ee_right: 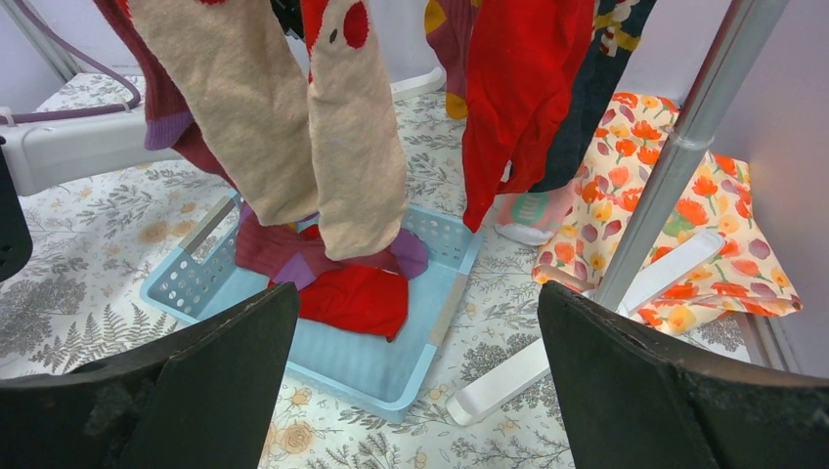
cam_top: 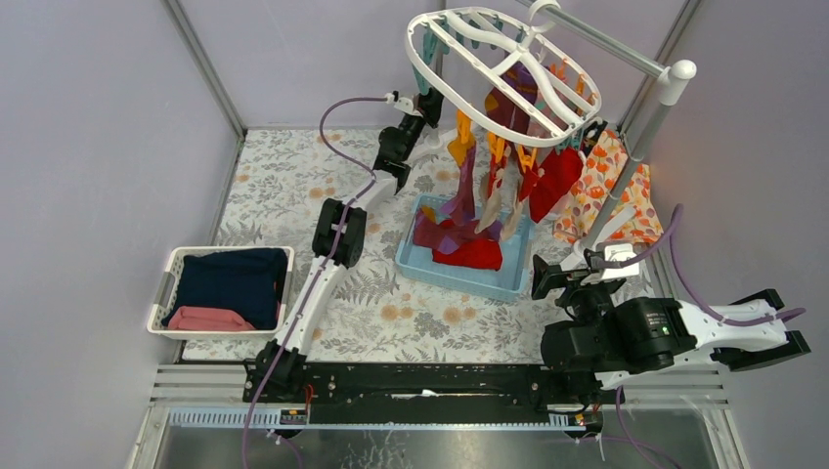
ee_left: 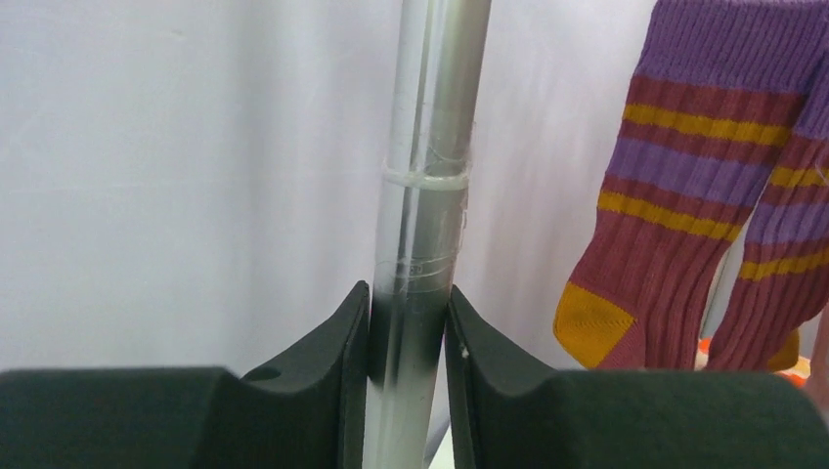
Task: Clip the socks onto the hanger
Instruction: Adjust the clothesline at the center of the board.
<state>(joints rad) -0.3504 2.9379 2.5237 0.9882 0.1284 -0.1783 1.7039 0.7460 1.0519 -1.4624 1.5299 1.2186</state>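
Note:
The white oval hanger [cam_top: 518, 59] hangs from the rack bar at the back, with orange and teal clips under it. Several socks [cam_top: 555, 181] hang clipped below it: beige ones [ee_right: 352, 147], a red one [ee_right: 518, 88] and a purple-striped maroon one [ee_left: 675, 195]. More red and maroon socks [cam_top: 474, 252] lie in the blue bin [cam_top: 508, 278]. My left gripper [cam_top: 427, 106] is raised at the hanger's left edge. In its wrist view its fingertips [ee_left: 409, 303] press both sides of a grey metal pole [ee_left: 430, 147]. My right gripper [cam_top: 547, 277] stands wide open and empty [ee_right: 418, 303], raised, right of the bin.
The rack's right grey pole [ee_right: 684, 147] rises just ahead of my right gripper, and its white foot [ee_right: 528, 376] lies on the floral mat. An orange floral cloth [cam_top: 606, 191] lies by that pole. A white basket [cam_top: 164, 293] of navy and pink cloth sits at the left.

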